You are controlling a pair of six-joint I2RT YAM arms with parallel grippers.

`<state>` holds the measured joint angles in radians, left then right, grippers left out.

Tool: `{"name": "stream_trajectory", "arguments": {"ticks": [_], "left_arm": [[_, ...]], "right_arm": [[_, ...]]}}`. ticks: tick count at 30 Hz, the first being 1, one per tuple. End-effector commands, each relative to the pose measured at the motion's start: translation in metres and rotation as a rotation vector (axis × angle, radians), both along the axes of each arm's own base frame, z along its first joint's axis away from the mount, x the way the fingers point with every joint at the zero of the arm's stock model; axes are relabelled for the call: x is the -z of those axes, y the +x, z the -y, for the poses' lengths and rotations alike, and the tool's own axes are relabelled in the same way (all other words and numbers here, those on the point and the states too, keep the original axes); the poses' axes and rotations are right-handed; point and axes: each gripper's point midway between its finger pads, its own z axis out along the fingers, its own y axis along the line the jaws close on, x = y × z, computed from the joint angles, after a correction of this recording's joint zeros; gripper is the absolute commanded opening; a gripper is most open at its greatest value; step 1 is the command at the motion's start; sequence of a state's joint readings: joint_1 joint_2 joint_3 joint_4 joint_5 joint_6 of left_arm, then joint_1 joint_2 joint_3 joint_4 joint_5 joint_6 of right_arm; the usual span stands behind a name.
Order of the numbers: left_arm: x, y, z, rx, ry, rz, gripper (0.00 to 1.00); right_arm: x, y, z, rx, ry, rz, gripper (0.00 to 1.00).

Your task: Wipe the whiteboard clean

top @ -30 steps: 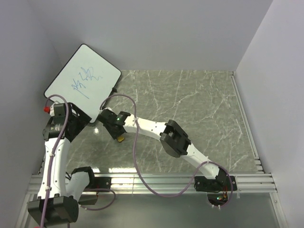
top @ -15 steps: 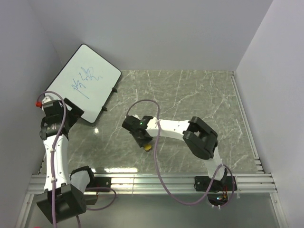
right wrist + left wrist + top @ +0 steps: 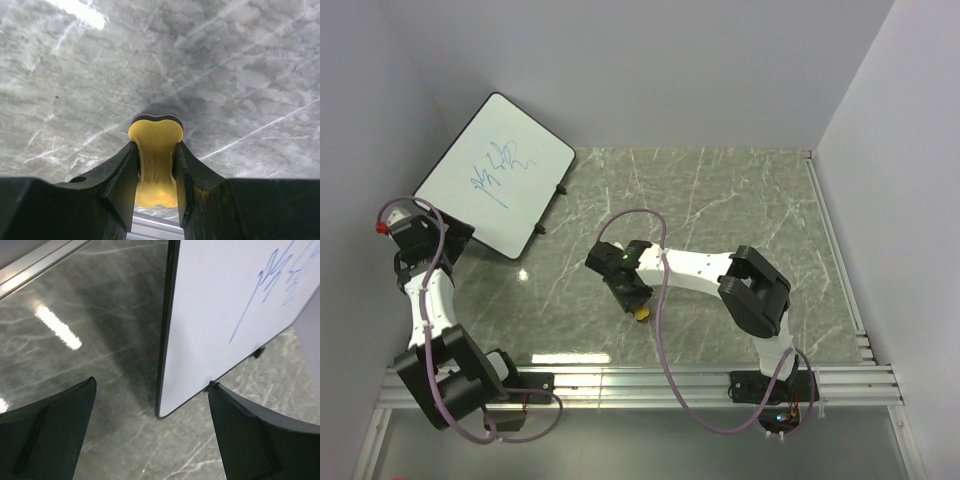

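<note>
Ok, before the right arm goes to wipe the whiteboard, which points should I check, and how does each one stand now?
1. Right gripper grips the yellow eraser: ok, jaws shut on its narrow middle.
2. The eraser touches the whiteboard: not ok, it is apart, over the table.
3. The blue scribbles are erased: not ok, they are all there.
4. Left gripper is free: ok, open, holding nothing.
5. The board is steady for wiping: cannot tell; it stands tilted and no gripper holds it.

2 bent arms: left pincer (image 3: pixel 151 390) wide open, right pincer (image 3: pixel 155 150) tight around yellow eraser (image 3: pixel 155 131).
</note>
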<state>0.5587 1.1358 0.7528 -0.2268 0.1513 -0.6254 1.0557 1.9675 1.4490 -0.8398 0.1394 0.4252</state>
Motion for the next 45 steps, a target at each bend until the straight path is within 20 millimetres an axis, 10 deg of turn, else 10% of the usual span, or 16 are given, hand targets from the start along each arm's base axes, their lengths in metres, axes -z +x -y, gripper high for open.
{"name": "stream_trajectory", "arguments": {"ticks": [1, 15, 30, 45], "left_arm": [[-0.032, 0.031, 0.0, 0.104, 0.024, 0.21, 0.99], [0.0, 0.081, 0.008, 0.226, -0.136, 0.374, 0.87], [0.031, 0.122, 0.045, 0.41, -0.217, 0.307, 0.0], [0.085, 0.095, 0.109, 0.443, -0.192, 0.105, 0.0]], "right_arm": [[-0.017, 0.0, 0.004, -0.016, -0.005, 0.013, 0.0], [-0.019, -0.001, 0.016, -0.018, -0.046, 0.015, 0.0], [-0.023, 0.015, 0.024, 0.022, -0.043, 0.068, 0.0], [-0.026, 0.065, 0.107, 0.303, 0.055, 0.111, 0.0]]}}
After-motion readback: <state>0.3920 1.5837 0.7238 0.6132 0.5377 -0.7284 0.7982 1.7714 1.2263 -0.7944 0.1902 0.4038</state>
